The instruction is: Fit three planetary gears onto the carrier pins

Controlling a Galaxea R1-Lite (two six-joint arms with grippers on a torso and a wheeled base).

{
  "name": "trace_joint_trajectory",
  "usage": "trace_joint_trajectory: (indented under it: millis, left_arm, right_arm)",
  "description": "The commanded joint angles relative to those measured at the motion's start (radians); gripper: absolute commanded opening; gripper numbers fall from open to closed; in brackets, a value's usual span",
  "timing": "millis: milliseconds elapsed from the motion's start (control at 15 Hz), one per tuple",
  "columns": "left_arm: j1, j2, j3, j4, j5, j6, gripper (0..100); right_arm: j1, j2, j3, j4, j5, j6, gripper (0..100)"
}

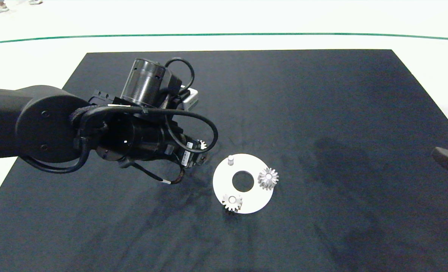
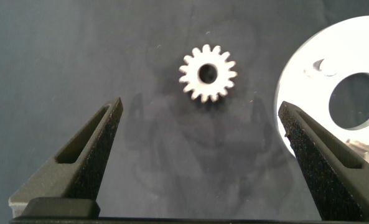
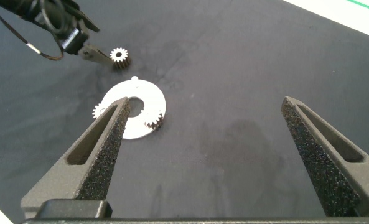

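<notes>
The left tool (image 2: 200, 134) hangs wide open above the loose planetary gear (image 2: 208, 74) lying flat on the table (image 1: 322, 113), the white disc (image 1: 260, 202) just beside; two gears sit on its carrier pins (image 1: 230, 159), one bare; the right tool (image 3: 206, 149), open, is well apart

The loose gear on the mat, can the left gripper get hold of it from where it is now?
Probably yes. The loose gear lies flat on the dark mat, clear of the white disc. The left gripper hovers over it, fingers open wide, with nothing between.
</notes>
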Motion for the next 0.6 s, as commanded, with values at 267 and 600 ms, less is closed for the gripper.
trace_joint_trajectory:
  millis: [267,600]
  left_arm:
    - [-0.027,0.069,-0.100,0.041,0.002,-0.003,100]
    - [-0.040,0.097,-0.130,0.044,0.002,-0.012,100]
  right_arm:
    - [0.001,-0.025,-0.006,-0.001,0.000,-0.007,100]
    - [0.001,-0.031,-0.006,-0.001,-0.001,-0.007,100]
